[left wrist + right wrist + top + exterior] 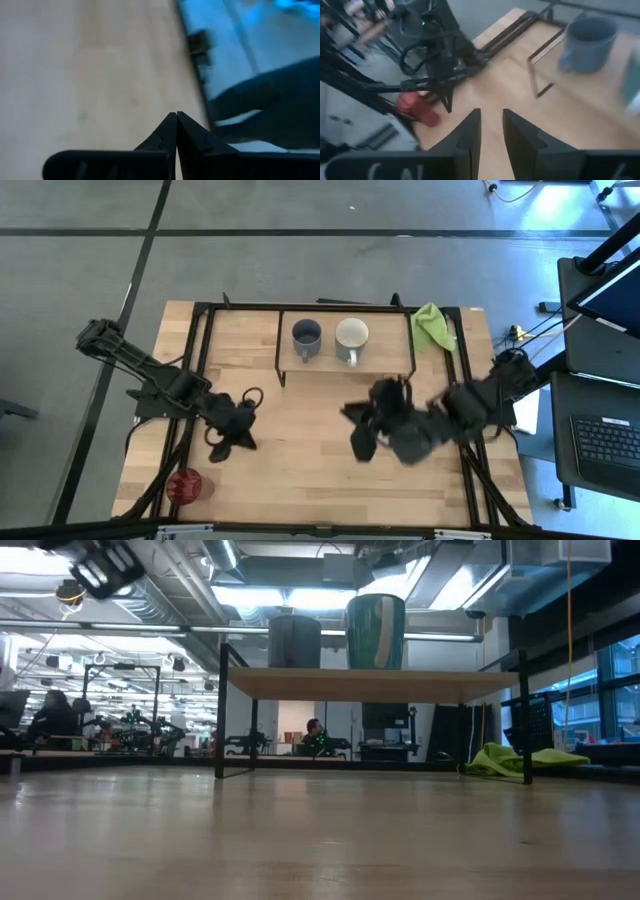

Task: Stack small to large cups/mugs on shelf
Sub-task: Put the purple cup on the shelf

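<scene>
On the shelf (pixel 380 365) at the table's far side, the dark grey mug (pixel 306 337) stands on its base to the left of the green mug (pixel 351 338); both also show in the low view, the grey mug (pixel 294 642) and the green mug (pixel 376 632). The red tumbler (pixel 185 485) stands on the table near its near left corner. My left gripper (pixel 230 442) hangs shut above the table, to the right of the tumbler and a little farther back. My right gripper (pixel 491 112) is open above the table's middle (pixel 365 430), pointing left, with nothing between its fingers.
A green cloth (pixel 432 325) lies at the shelf's right end. The shelf's thin dark legs (pixel 220 715) stand on the table, with bare wood between the shelf and the near edge. People and desks show in the room beyond the table.
</scene>
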{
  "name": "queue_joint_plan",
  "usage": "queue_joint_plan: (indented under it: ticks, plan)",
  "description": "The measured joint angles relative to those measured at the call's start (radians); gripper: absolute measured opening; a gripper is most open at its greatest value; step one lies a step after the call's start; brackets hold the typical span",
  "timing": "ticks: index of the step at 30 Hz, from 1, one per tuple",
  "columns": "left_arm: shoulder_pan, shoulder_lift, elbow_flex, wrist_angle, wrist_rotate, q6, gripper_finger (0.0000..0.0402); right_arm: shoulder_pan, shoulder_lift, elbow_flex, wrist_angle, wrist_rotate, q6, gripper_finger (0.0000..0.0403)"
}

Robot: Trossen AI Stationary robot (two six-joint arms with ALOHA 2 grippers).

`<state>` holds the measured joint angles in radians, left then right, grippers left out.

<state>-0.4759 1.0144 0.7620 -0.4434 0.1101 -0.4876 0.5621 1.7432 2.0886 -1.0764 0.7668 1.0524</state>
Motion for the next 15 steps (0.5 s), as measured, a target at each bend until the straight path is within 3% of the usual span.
queue_joint_plan:
  ticks: [3,6,10,15]
  plan:
    - [-0.047,-0.006,0.000,0.021,0.043,0.014,0.0001,0.061,0.000,-0.101,0.131,0.011,0.094,0.0081]
    - [-0.098,-0.020,0.006,-0.061,0.121,0.019,0.0001,0.102,0.000,-0.218,0.271,-0.003,0.177,0.0081]
    - [-0.171,-0.029,0.096,-0.324,0.223,0.025,0.0001,0.130,0.000,-0.361,0.513,-0.002,0.201,0.0081]
    - [-0.268,-0.025,0.304,-0.675,0.170,0.053,0.0001,0.139,0.000,-0.502,0.758,-0.001,0.201,0.0081]
